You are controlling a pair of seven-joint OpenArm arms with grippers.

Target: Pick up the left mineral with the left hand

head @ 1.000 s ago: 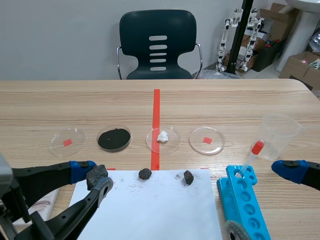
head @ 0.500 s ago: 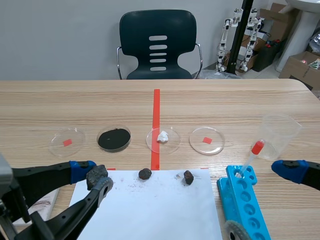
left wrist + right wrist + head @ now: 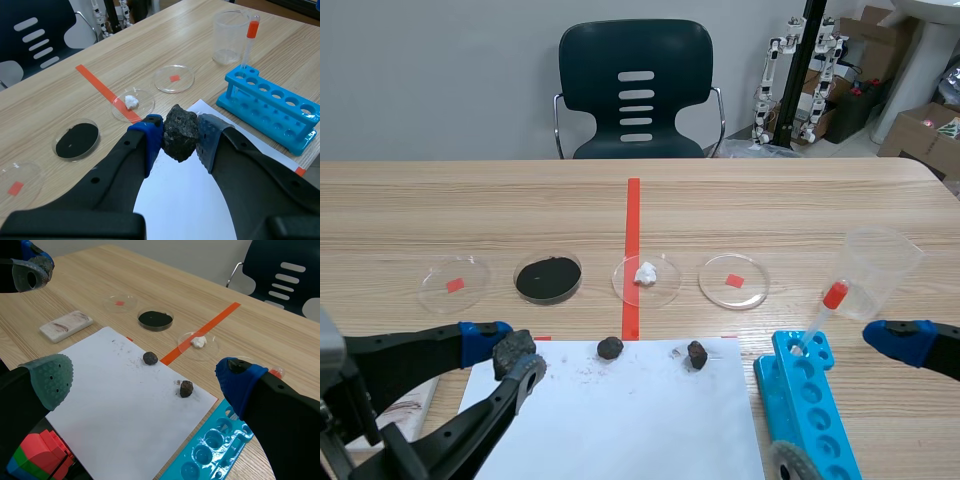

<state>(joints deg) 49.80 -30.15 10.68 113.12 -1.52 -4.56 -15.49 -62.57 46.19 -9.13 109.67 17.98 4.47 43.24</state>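
Dark grey, faintly speckled mineral chunk (image 3: 179,131). Black left gripper (image 3: 180,142): one pad blue, one grey-green w/ dots. White paper sheet (image 3: 620,430), near centre. Bright blue plastic tube rack (image 3: 815,405), near right. Clear round dish of black powder (image 3: 548,277), left of centre. Pale wood-grain table (image 3: 470,205).

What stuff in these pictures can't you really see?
Scene view: the blue rack runs off the bottom edge, so its near end is missing.
Right wrist view: the coloured blocks are cut off by the bottom edge.
Left wrist view: the pads of the left claw cover the sides of the rock.
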